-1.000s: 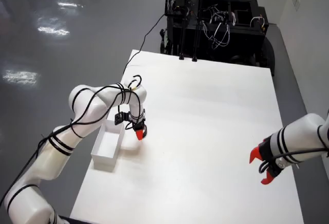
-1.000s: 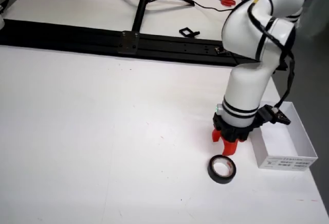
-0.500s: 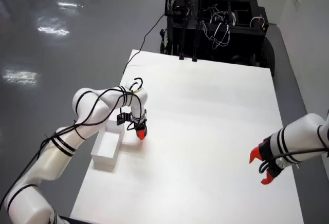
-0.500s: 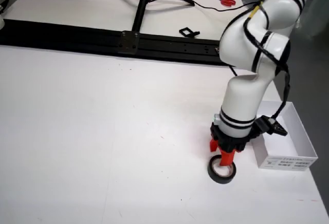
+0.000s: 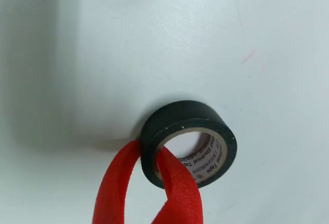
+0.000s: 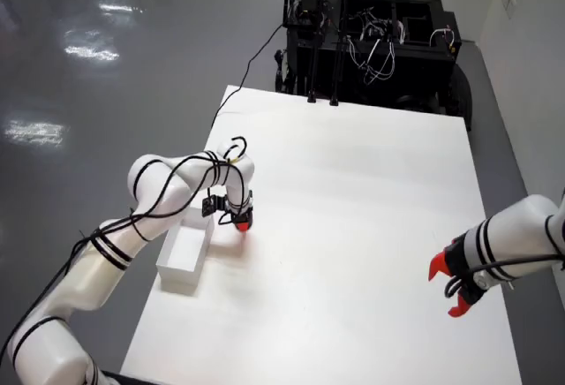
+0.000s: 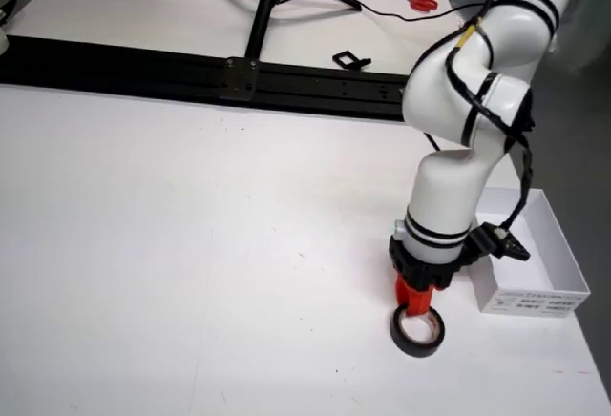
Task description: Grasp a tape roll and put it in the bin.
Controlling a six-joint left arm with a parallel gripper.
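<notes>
At the bottom centre of the wrist view, the hand [image 5: 154,183] has its two red fingers [image 5: 117,183] astride the wall of the black tape roll [image 5: 175,118]: one finger outside the roll, the other inside its cardboard core. They stand narrow around that wall, though whether they already pinch it cannot be told. The tape roll lies flat on the white surface [image 5: 77,54], at the lower right of the side view, just beside the open white bin [image 7: 558,249], which sits to its right there. By my reading, the grasp step is in hand and the roll is not yet lifted. Next comes closing firmly on the wall, raising the roll clear, then carrying it the short way over the bin's rim before letting go.
</notes>
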